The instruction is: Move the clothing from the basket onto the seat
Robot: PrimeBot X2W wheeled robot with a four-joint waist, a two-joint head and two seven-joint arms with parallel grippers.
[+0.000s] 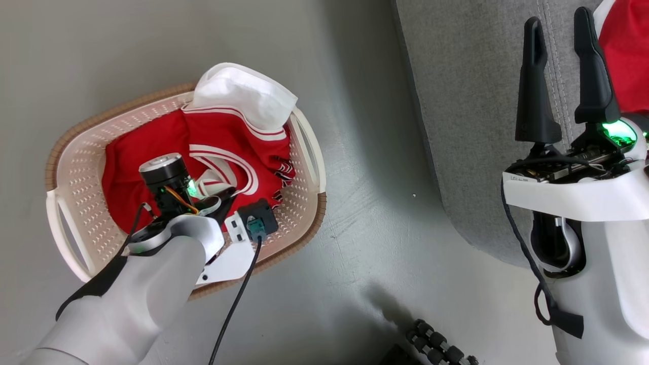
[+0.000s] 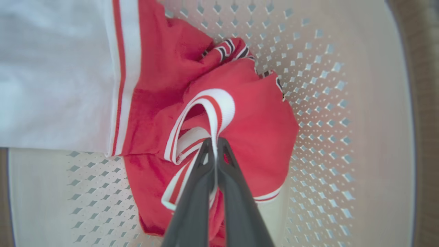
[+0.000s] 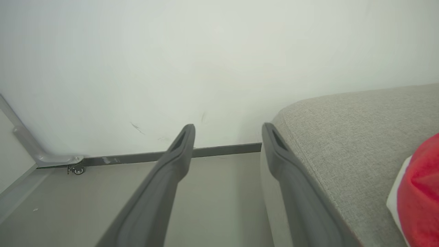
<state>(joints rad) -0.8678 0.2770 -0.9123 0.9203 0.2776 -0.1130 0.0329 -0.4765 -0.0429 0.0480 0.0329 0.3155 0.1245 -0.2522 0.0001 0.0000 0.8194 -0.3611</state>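
The cream basket [image 1: 76, 167] stands on the floor at the left, with the red jersey [image 1: 152, 152] and its white panel [image 1: 243, 94] inside. My left gripper [image 1: 223, 198] reaches down into it. In the left wrist view this gripper [image 2: 214, 142] is shut on a white-and-red striped band of the jersey [image 2: 260, 130], above the perforated basket bottom [image 2: 343, 103]. My right gripper [image 1: 557, 20] hangs open and empty over the grey seat [image 1: 471, 101]. A second red garment with white trim [image 1: 628, 56] lies on the seat [image 3: 360, 137], to the right of the open right gripper [image 3: 228, 128].
Grey floor [image 1: 365, 213] separates basket and seat. A white wall and dark baseboard [image 3: 137, 157] stand beyond the seat's end, with a small caster [image 3: 78, 169] at the left. A dark ribbed part [image 1: 436, 347] shows at the bottom edge.
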